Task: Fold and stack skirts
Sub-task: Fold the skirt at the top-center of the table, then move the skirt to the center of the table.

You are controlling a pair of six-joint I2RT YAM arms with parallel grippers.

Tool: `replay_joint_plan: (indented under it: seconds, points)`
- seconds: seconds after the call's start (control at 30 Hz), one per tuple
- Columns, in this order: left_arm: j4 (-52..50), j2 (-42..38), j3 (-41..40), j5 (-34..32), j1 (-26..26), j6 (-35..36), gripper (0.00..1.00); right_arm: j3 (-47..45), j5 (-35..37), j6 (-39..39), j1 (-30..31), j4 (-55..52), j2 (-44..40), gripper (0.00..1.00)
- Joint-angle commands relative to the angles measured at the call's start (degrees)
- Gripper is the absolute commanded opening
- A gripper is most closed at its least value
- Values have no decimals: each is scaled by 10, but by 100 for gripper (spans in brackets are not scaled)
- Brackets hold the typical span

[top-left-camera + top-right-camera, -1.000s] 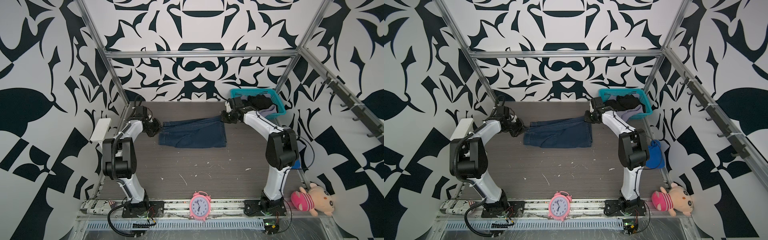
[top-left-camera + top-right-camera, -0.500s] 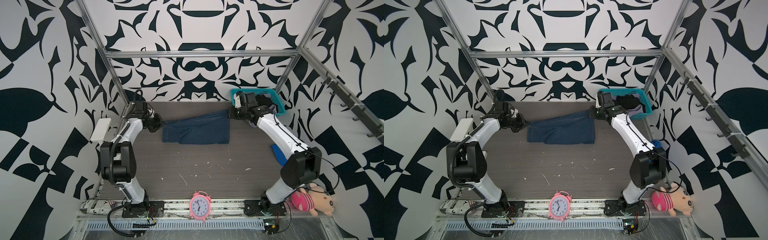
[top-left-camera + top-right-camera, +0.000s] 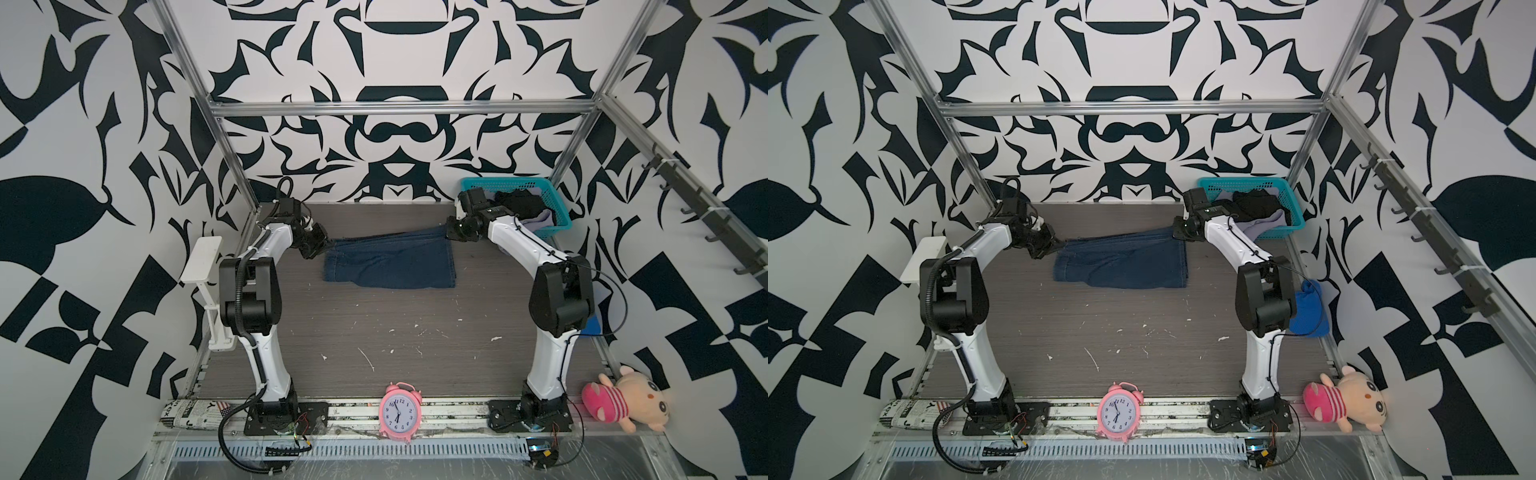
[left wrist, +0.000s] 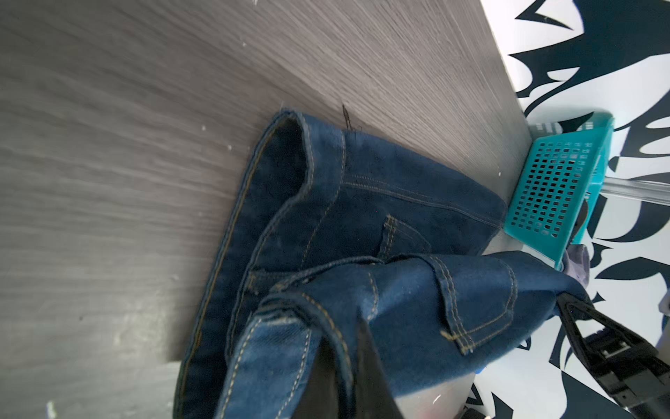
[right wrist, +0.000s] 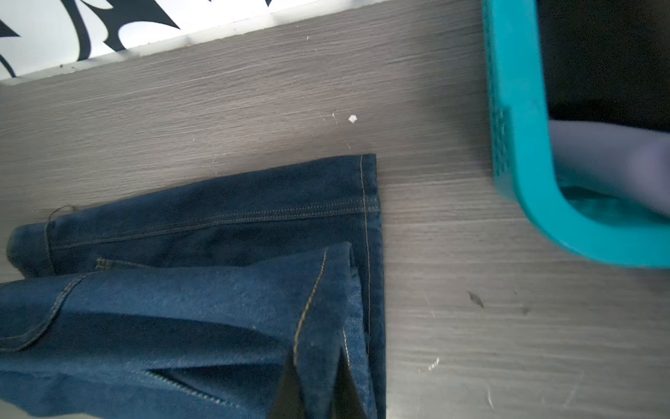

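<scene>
Top views, both: gripping the dark blue denim skirt (image 3: 390, 266) (image 3: 1125, 262) at the upper middle of the frame, pinching its upper left corner in the left pincer (image 3: 323, 244) (image 3: 1054, 246) and its upper right corner in the right pincer (image 3: 449, 227) (image 3: 1177, 232), each squeezing together on cloth. Holding only that far edge off the surface; resting the remainder in a doubled panel on the grey desk (image 3: 374, 332), well above the pink alarm clock (image 3: 400, 413) at the lower middle. Showing the plain black skirt (image 3: 517, 201) and the light lavender skirt (image 3: 540, 218) heaped in the teal basket (image 3: 498, 182) at the upper right, just beside the right pincer. Showing a bright blue cloth (image 3: 1308, 307) at the right edge of the desk and a pink striped plush toy (image 3: 623, 401) at the lower right.

Left wrist view: biting into the belt-looped waistband with dark fingers (image 4: 373, 381) at the lower middle, denim draping toward the basket at right. Right wrist view: nipping the stitched hem between dark fingers (image 5: 284, 395) at the bottom centre, the basket rim curving down the upper right with lavender and black cloth inside.
</scene>
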Motion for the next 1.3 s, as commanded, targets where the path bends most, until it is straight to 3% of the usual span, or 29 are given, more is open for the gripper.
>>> replay_joint_plan:
  seconds: [0.0,0.07,0.1,0.13,0.27,0.4,0.63,0.77,0.93,1.1,1.27]
  points:
    - [-46,31,39,-74,23,19,13,63,93,-9,-36,-14,14,18]
    - [-63,42,71,-90,22,25,34,113,76,-17,-38,-24,41,52]
    - [-69,42,83,-103,22,22,55,144,71,-19,-37,-38,53,66]
    - [-75,39,95,-119,23,19,65,179,69,-21,-38,-55,64,67]
    - [-79,-7,124,-158,18,7,71,265,55,-30,-38,-97,60,67]
    - [-49,-75,88,-184,-7,21,69,217,15,-30,-27,-84,-15,61]
    - [17,-113,-59,-159,-34,22,65,-137,-93,27,-9,116,-170,51]
    - [41,-103,-116,-160,-37,28,66,-228,-109,23,-9,143,-180,53]
    - [63,-70,-123,-158,-37,32,63,-237,-122,16,-12,148,-135,57]
    - [76,-31,-102,-153,-37,39,43,-214,-124,22,-16,173,-87,58]
    - [84,-19,-101,-148,-38,40,32,-171,-131,22,-17,184,-45,55]
